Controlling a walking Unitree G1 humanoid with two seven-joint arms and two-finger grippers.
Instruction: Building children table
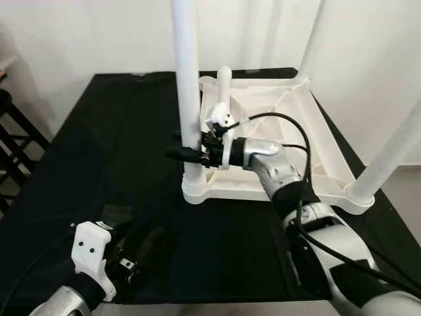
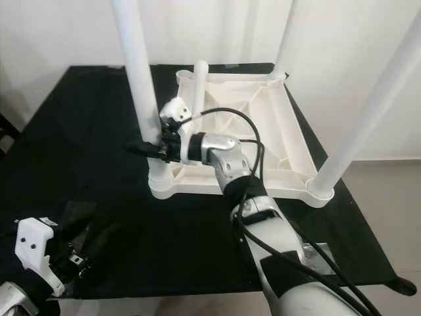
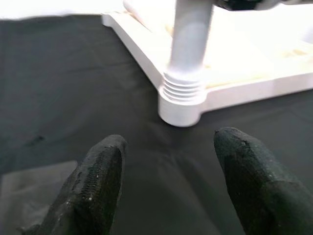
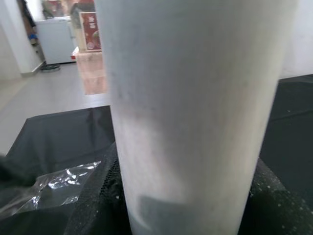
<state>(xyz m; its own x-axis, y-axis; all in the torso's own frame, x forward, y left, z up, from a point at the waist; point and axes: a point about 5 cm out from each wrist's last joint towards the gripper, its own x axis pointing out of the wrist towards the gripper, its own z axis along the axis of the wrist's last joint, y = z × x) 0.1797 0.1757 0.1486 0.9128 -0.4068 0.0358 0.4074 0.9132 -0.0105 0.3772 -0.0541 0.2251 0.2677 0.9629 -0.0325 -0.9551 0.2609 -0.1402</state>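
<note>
- The white table top (image 1: 289,125) lies upside down on the black cloth (image 1: 99,145), legs pointing up.
- The right gripper (image 1: 187,153) is clamped around the near-left leg (image 1: 187,85), just above its threaded socket (image 3: 182,95).
- The left gripper (image 3: 168,181) hovers low over the cloth, fingers (image 3: 93,186) spread and holding nothing, near that corner.

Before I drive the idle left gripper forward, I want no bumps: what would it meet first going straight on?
Probably the near corner socket where the table leg screws in; the left gripper points about straight at it, black cloth between.
</note>
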